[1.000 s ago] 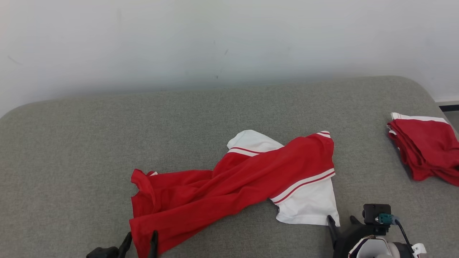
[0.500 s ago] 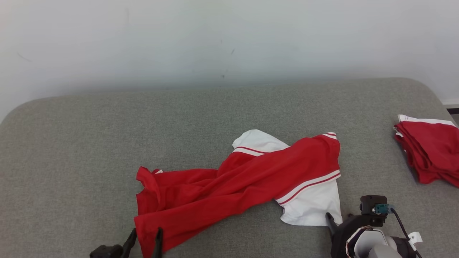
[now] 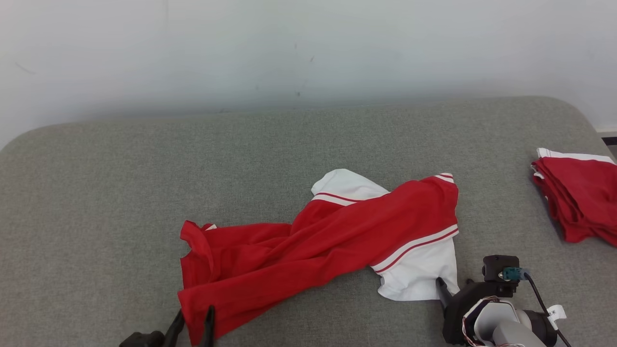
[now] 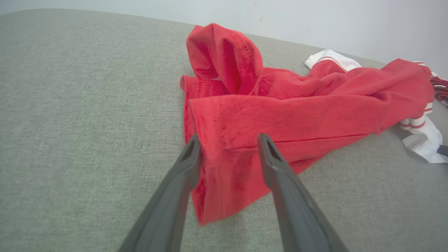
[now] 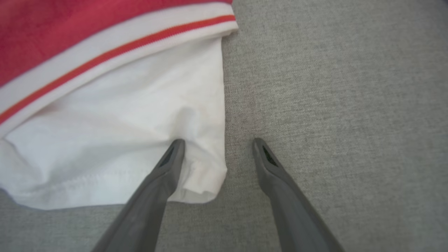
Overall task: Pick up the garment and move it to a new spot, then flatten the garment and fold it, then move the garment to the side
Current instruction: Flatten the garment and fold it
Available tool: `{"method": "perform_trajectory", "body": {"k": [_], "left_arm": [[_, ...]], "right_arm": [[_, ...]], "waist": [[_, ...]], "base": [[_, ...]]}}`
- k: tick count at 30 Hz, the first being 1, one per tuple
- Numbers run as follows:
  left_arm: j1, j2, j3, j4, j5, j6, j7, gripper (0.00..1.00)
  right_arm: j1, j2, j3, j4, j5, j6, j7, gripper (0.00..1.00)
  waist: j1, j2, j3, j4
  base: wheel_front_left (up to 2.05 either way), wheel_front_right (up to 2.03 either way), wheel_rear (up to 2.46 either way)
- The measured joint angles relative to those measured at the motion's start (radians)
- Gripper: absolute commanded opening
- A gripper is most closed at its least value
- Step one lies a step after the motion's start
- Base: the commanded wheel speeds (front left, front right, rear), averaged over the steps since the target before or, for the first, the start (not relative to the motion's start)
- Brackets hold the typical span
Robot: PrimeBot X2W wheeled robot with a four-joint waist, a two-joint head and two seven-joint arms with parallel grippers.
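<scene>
The garment [image 3: 332,236] is a red shirt with white, red-striped ends, lying crumpled in a diagonal across the grey padded surface [image 3: 120,193]. My left gripper [image 3: 194,319] is at its near left end. In the left wrist view the left gripper [image 4: 229,145] is open, its two fingers either side of the red hem corner [image 4: 224,175]. My right gripper [image 3: 453,284] is at the garment's near right white corner. In the right wrist view the right gripper [image 5: 218,142] is open, with the white corner [image 5: 206,175] lying between its fingers.
A folded stack of red garments [image 3: 578,197] lies at the surface's right edge. A pale wall [image 3: 308,48] rises behind the surface. Bare grey surface extends to the left and behind the garment.
The head camera has shifted slightly. My right gripper has moved forward onto the white corner. The left fingers have drawn a little closer together around the red hem.
</scene>
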Motion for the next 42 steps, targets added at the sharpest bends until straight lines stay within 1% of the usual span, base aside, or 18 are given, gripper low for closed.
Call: {"method": "perform_trajectory", "body": {"k": [4,7,8,9,10,11,12,13,14,15,20,23,29,35,38,42], "left_arm": [[0.019,0.0,-0.009,-0.024,0.0,0.005,0.003,0.58],[0.023,0.0,-0.013,-0.041,0.0,0.008,0.004,0.62],[0.024,0.0,-0.016,-0.043,0.0,0.008,0.006,0.57],[0.024,0.001,-0.018,-0.044,0.0,0.009,0.007,0.5],[0.024,0.002,-0.02,-0.044,0.0,0.01,0.01,0.48],[0.024,0.002,-0.022,-0.044,0.0,0.012,0.011,0.41],[0.023,0.003,-0.024,-0.044,0.0,0.012,0.016,0.27],[0.023,0.003,-0.025,-0.043,0.0,0.013,0.019,0.0],[0.023,0.003,-0.026,-0.042,0.0,0.015,0.019,0.0],[0.023,0.003,-0.026,-0.042,0.0,0.015,0.019,0.0],[0.018,0.004,-0.024,-0.042,-0.007,0.018,0.019,0.0],[0.003,0.001,-0.01,-0.069,-0.037,0.012,0.013,0.0],[-0.02,-0.004,0.014,-0.143,-0.119,-0.004,0.02,0.0],[-0.059,-0.006,0.03,-0.257,-0.223,-0.016,0.071,0.0],[-0.098,0.004,0.036,-0.319,-0.283,-0.022,0.118,0.0],[-0.191,0.036,0.052,-0.382,-0.377,-0.024,0.19,0.0]], "right_arm": [[-0.011,0.0,-0.004,0.017,-0.003,0.0,-0.008,1.0],[-0.018,-0.001,-0.006,0.03,-0.006,0.0,-0.013,1.0],[-0.022,-0.002,-0.005,0.034,-0.006,0.0,-0.013,1.0],[-0.026,-0.003,-0.003,0.038,-0.006,0.0,-0.013,1.0],[-0.029,-0.004,-0.001,0.041,-0.006,0.0,-0.013,1.0],[-0.031,-0.004,0.002,0.044,-0.003,0.0,-0.014,1.0],[-0.033,-0.005,0.007,0.048,0.0,0.0,-0.013,0.91],[-0.036,-0.006,0.011,0.051,0.001,0.0,-0.013,0.46],[-0.038,-0.006,0.021,0.053,0.002,0.0,-0.015,0.24],[-0.038,-0.006,0.021,0.053,0.002,0.0,-0.015,0.0],[-0.048,0.002,0.044,0.058,0.03,0.0,-0.02,0.0],[-0.047,0.002,0.053,0.04,0.088,0.0,-0.036,0.0],[-0.054,-0.004,0.049,-0.043,0.138,0.0,-0.069,0.0],[-0.058,-0.028,0.059,-0.218,0.229,0.0,-0.059,0.0],[-0.056,-0.052,0.062,-0.338,0.282,0.0,-0.032,0.0],[-0.051,-0.071,0.059,-0.527,0.374,0.0,0.041,0.0]], "waist": [[0.0,0.0001,0.003,0.004],[0.0,0.0001,0.006,0.008],[0.0,0.0001,0.007,0.01],[-0.0001,0.0001,0.007,0.011],[0.0,0.0001,0.008,0.011],[0.0,0.0001,0.008,0.011],[0.0,0.0001,0.007,0.011],[0.0,0.0001,0.007,0.01],[0.0,0.0001,0.007,0.01],[0.0,0.0001,0.007,0.01],[0.0002,0.0002,0.002,0.007],[0.0002,0.0003,-0.004,0.006],[0.0002,0.0003,-0.012,-0.004],[0.0003,0.0003,-0.023,-0.021],[0.0003,0.0003,-0.029,-0.03],[0.0002,0.0003,-0.032,-0.044]], "base": [[0.0,0.0,0.0],[0.0,0.0,0.0],[0.0,0.0,0.0],[0.0,0.0,0.0],[0.0,0.0,0.0],[0.0,0.0,0.0],[0.0,0.0,0.0],[0.0,0.0,0.0],[0.0,0.0,0.0],[0.0,0.0,0.0],[0.0,0.0,0.0],[0.0,0.0,0.0],[0.0,0.0,0.0],[0.0,0.0,0.0],[0.0,0.0,0.0],[0.0,0.0,0.0]]}}
